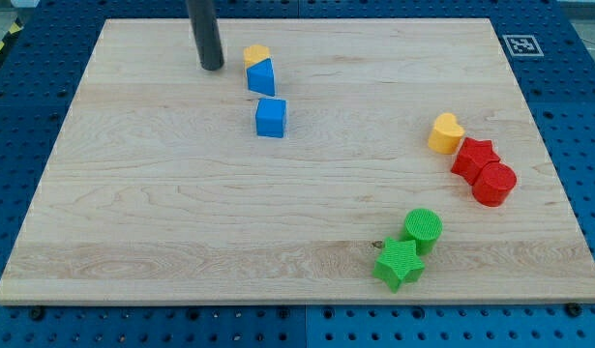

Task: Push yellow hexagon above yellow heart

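The yellow hexagon (pixel 255 54) lies near the view's top, partly hidden behind a blue triangular block (pixel 262 76) that touches it from below. The yellow heart (pixel 446 133) lies far off at the view's right, touching a red star (pixel 474 159). My tip (pixel 212 67) rests on the board just left of the yellow hexagon, a small gap apart from it and from the blue triangular block.
A blue cube (pixel 271 117) sits below the blue triangular block. A red cylinder (pixel 493 183) touches the red star at the right. A green cylinder (pixel 423 229) and a green star (pixel 399 262) sit together at the lower right. The wooden board (pixel 162 222) ends in blue pegboard.
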